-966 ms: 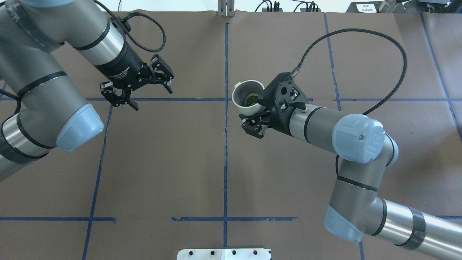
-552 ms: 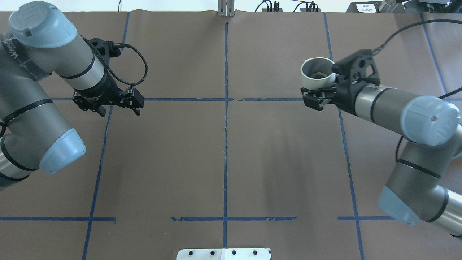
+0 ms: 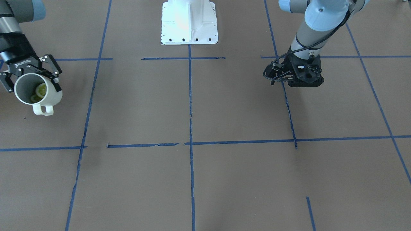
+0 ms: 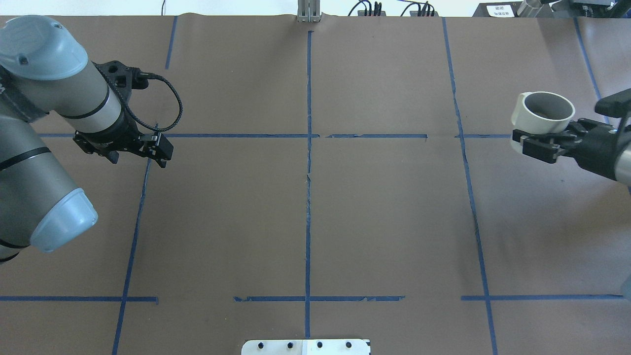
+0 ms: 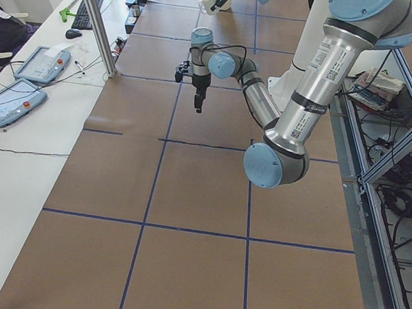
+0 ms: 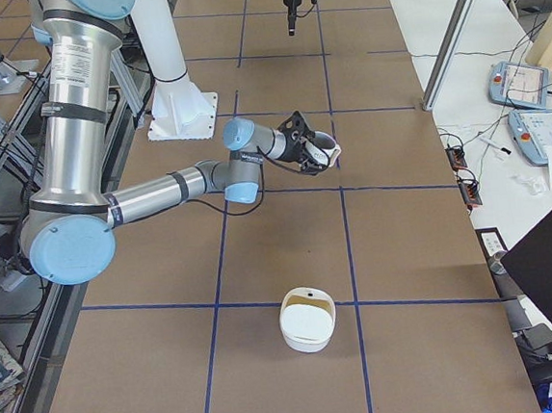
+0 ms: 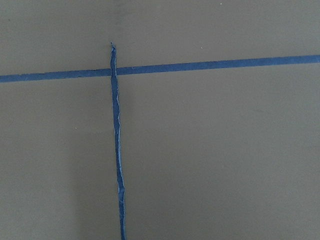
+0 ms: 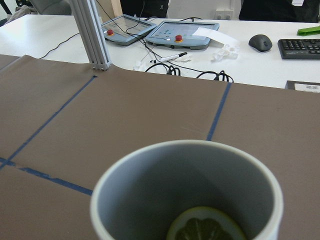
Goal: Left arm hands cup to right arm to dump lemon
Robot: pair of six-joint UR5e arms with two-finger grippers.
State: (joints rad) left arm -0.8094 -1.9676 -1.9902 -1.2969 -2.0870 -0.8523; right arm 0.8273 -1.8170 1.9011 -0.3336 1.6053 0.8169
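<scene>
At the frame's right edge we see the white cup [image 4: 542, 114] gripped clear of the bench by the right tool [image 4: 541, 134], lemon slice [image 8: 205, 227] inside.

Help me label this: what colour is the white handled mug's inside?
The white handled mug is grey inside, shown best in the right wrist-mounted view.

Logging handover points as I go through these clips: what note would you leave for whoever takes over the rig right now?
Left pincer: looks open, empty, pointing down at the table.
Right pincer: shut on the cup, held above the table; lemon inside.
Done: handover.
To do: tip the lemon out, perhaps into the white bowl near the table's right end.
</scene>
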